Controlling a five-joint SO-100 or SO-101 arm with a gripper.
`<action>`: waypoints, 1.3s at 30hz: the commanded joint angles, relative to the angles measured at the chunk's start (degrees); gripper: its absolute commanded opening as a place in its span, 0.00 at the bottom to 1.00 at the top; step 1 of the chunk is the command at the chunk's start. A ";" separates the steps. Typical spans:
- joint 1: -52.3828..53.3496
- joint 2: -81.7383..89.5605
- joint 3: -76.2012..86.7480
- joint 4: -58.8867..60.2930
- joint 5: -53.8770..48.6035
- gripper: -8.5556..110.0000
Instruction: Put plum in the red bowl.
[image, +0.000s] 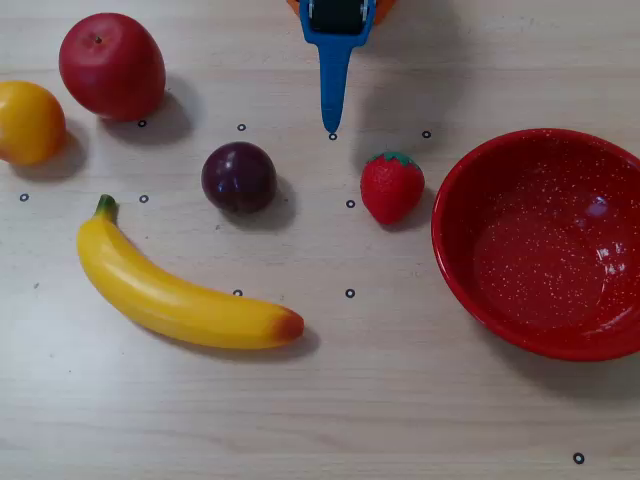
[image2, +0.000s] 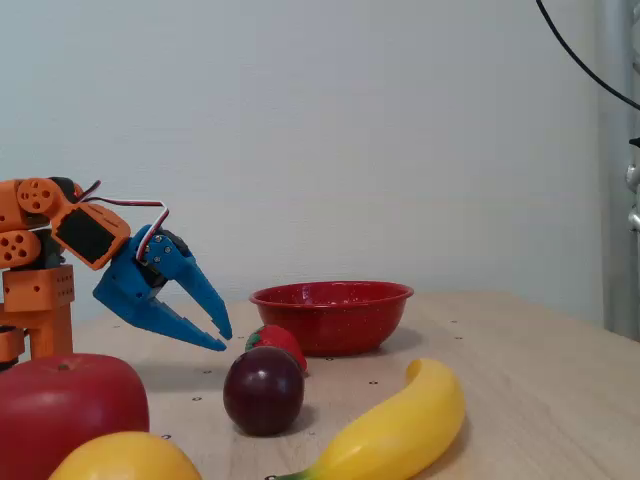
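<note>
The plum (image: 239, 177) is a dark purple-maroon round fruit that lies on the wooden table, left of centre in the overhead view. It also shows in the fixed view (image2: 263, 390). The red bowl (image: 540, 250) with white speckles stands empty at the right, and it shows in the fixed view (image2: 330, 320) behind the fruit. My blue gripper (image: 332, 125) reaches in from the top edge with its tip above the table, up and to the right of the plum and apart from it. In the fixed view the gripper (image2: 223, 340) hangs tilted down with its fingertips together and holds nothing.
A red strawberry (image: 391, 187) lies between plum and bowl. A red apple (image: 112, 66) and an orange (image: 28, 122) sit at the top left. A yellow banana (image: 175, 300) lies below the plum. The orange arm base (image2: 35, 290) stands at the left in the fixed view.
</note>
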 joint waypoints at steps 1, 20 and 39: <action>1.05 0.88 0.26 -0.09 -7.56 0.07; 0.70 -5.54 -0.35 -8.17 -3.08 0.07; -7.47 -41.84 -41.92 3.52 10.28 0.07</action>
